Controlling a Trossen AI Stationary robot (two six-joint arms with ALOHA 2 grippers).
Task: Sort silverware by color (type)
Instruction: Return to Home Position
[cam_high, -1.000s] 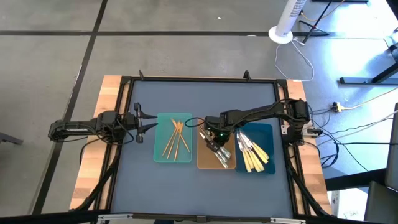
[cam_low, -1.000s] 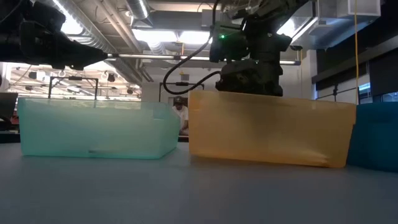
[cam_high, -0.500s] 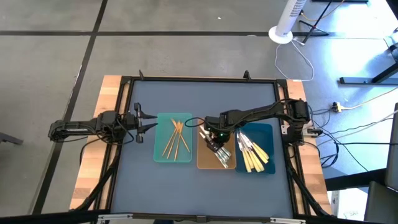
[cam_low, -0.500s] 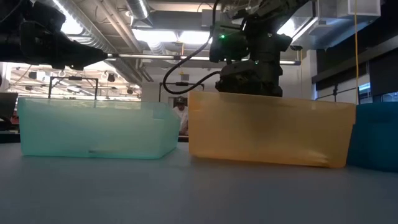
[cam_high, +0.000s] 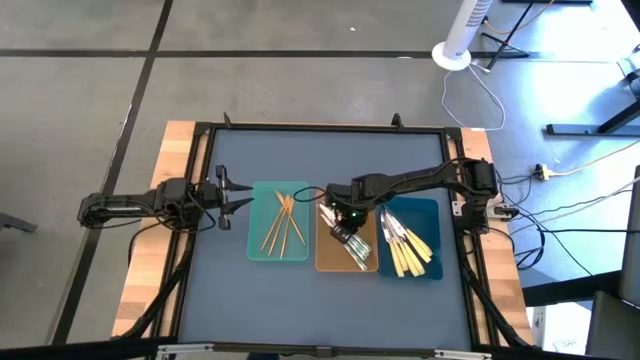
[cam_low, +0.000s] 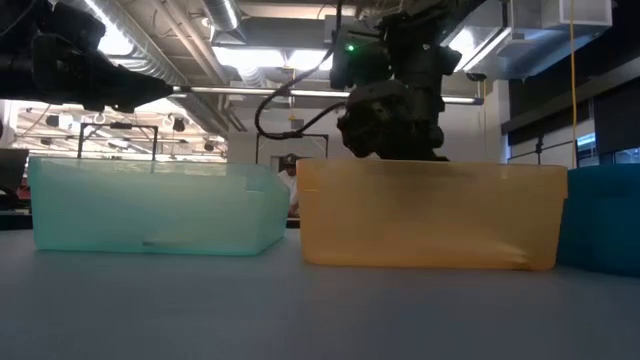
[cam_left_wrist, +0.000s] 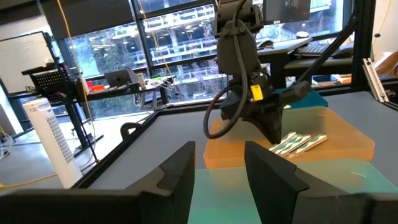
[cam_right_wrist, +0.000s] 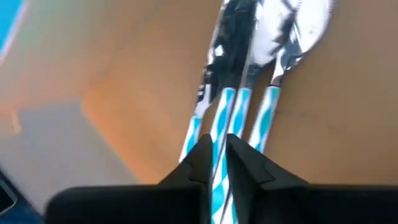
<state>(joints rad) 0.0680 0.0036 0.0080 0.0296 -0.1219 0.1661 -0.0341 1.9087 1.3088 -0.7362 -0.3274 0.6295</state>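
- The right gripper hangs over the orange tray. Its fingers are drawn to a narrow slit, with nothing clamped that I can see. I take it the drop is made and the arm is free to leave.
- Right below it, the striped-handled utensils lie side by side on that tray's floor, all pointing one way (tidy enough for pieces let go from above).
- The gold utensils fan out in the teal tray, and the yellow-handled utensils lie in the blue tray. Each kind has its own tray and I spot no piece loose on the table, so the sorting looks finished.
- The left gripper waits just beside the teal tray, on the side away from the orange one. Its fingers are partly open and empty, well out of the other arm's way.
- From table height the tray walls hide everything inside them.
- In the wrist view one striped handle lines up with the right gripper's slit, so I cannot wholly rule out contact there.
- The heaps overlap too much to count, or to tell fork from knife.
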